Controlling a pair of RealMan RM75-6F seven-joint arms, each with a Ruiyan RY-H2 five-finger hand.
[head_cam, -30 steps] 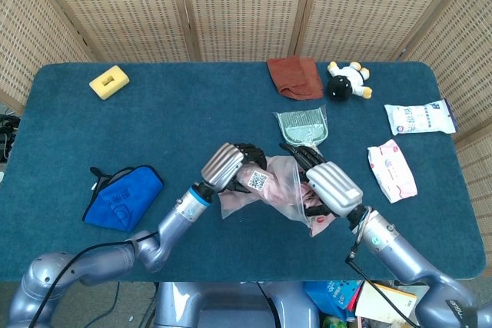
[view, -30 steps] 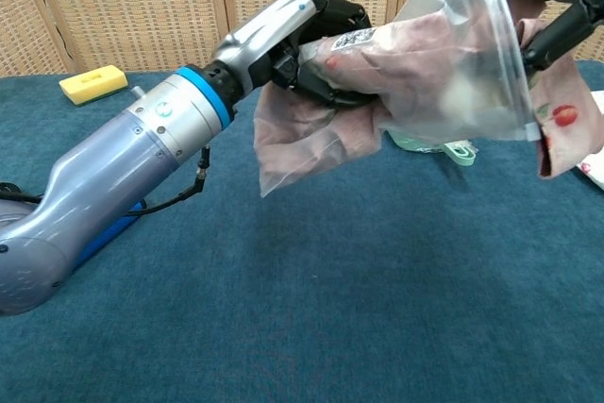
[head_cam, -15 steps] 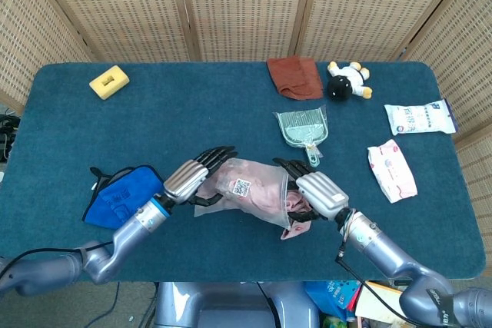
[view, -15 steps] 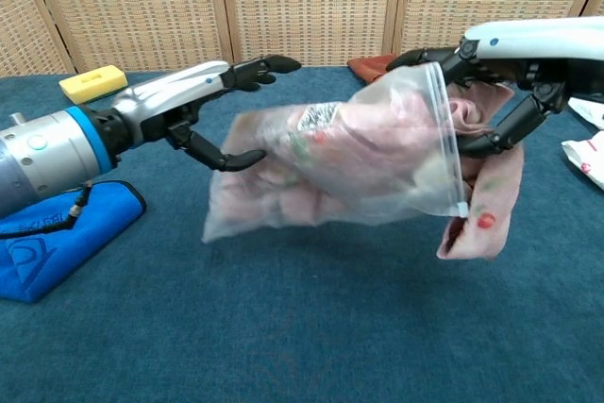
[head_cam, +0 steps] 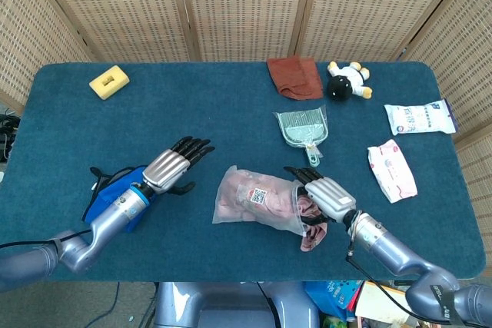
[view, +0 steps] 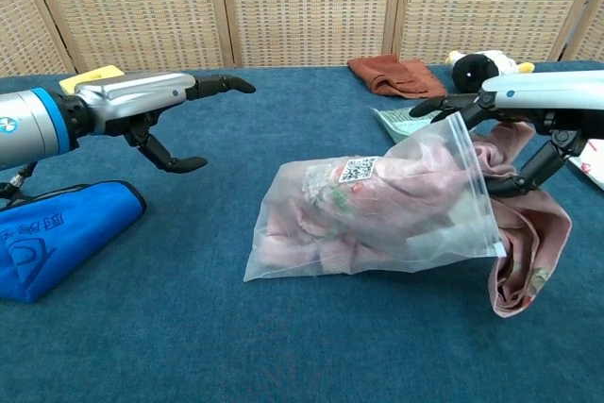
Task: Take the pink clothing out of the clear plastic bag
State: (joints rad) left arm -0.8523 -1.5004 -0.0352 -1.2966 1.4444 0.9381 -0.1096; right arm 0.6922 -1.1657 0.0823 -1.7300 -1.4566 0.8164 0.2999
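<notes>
Table carries the work. Bag lies on its side near the front edge, mouth toward the robot's right, resting on the cloth surface. Most of the pink clothing sits inside it, bunched behind the QR label; only one end hangs out of the mouth, draped down at the right.

Right hand is at the bag mouth, fingers curled around the protruding pink fabric and the bag rim together. Cannot tell from either view whether it grips fabric alone or plastic too.

Left hand hovers well apart from the bag, fingers spread, holding nothing; it is above the edge of the blue cloth.

Progress, as judged: early to mid. The bag is open and a first portion of the garment is out; the bulk remains inside. Left to do: pin or hold the closed end of the bag, then draw the garment clear through the mouth. With the bag unheld, a pull would likely drag it along.
</notes>
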